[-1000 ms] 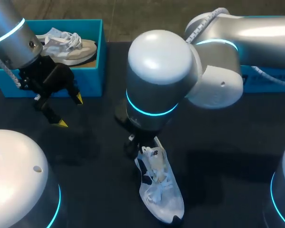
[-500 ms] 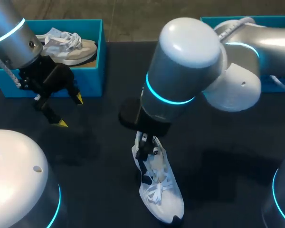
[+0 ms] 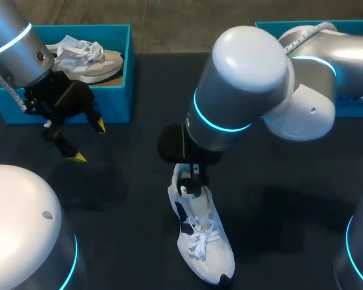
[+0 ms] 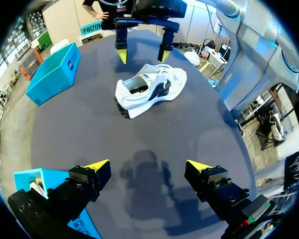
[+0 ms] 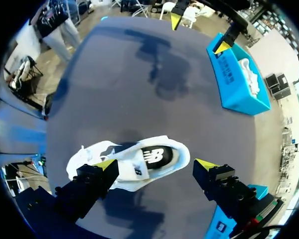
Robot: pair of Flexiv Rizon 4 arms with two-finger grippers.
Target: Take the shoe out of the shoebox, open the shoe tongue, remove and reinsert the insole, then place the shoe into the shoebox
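Note:
A white shoe [image 3: 201, 237] with navy trim lies on its sole on the dark table, toe toward the front edge. In the right wrist view its collar and insole [image 5: 152, 157] face up. My right gripper [image 5: 157, 163] hangs open just over the heel end, its fingers apart and clear of the shoe [image 5: 129, 159]. The left wrist view shows that gripper [image 4: 142, 54] above the shoe [image 4: 149, 89]. My left gripper [image 3: 89, 141] stands open and empty in front of the blue shoebox [image 3: 128, 72] at the back left.
A second, beige shoe [image 3: 88, 57] lies inside the left shoebox. Another blue box [image 3: 351, 109] stands at the back right, partly behind my right arm. Bare dark table surrounds the white shoe.
My right arm has shifted slightly to the right and its gripper has stayed at the same height over the shoe's heel, fingers widening. The shoe stays on the table. The left arm has not moved.

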